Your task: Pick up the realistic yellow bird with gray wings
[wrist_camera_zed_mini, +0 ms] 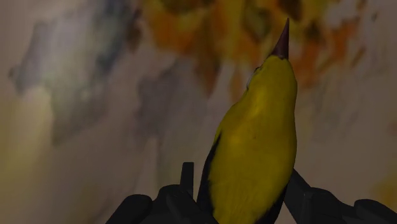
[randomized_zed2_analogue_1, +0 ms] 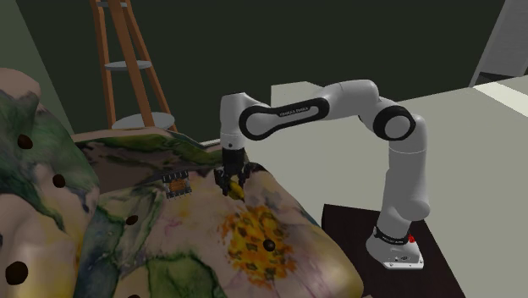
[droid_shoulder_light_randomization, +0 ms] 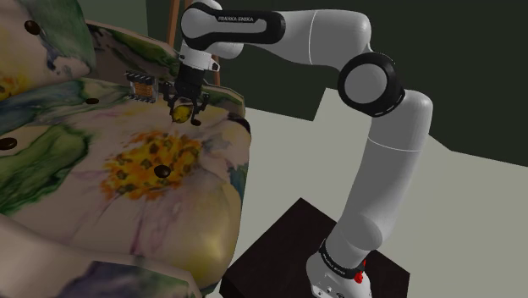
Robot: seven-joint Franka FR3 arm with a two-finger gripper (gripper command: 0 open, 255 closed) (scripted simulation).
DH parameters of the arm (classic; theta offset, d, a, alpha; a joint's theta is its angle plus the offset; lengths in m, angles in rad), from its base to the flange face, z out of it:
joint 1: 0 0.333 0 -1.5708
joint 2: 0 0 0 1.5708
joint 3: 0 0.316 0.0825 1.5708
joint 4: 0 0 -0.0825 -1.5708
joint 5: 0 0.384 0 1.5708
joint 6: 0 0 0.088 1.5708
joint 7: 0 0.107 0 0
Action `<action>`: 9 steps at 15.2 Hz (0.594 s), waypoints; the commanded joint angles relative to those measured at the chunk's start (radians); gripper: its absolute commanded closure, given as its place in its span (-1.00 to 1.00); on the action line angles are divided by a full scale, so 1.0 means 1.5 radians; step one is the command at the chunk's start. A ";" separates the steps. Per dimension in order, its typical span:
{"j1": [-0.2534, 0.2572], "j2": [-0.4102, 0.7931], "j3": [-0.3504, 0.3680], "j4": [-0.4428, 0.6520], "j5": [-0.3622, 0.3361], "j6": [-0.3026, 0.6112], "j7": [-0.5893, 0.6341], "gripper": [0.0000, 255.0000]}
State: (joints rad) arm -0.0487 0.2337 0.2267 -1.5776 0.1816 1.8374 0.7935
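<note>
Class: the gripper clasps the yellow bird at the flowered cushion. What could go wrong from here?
1. The gripper clasps the bird near its tail, with most of the body jutting beyond it; the bird could pivot or slip out in a lift.
2. The cushion curves down toward its edge, so a dropped bird might roll off.

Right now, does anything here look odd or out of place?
Only mildly: a yellow bird is clasped in the black gripper, beak pointing away from the hand, over a floral upholstered seat. A small black-and-orange object lies on the seat nearby. Nothing looks spilled or damaged.
</note>
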 commanded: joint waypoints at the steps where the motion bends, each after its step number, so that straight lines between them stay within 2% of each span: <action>1: 0.000 0.000 0.000 0.014 -0.001 -0.013 0.003 1.00; 9: 0.001 0.005 0.001 0.092 -0.005 -0.085 0.017 1.00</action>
State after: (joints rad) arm -0.0472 0.2411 0.2274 -1.4546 0.1755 1.7242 0.8168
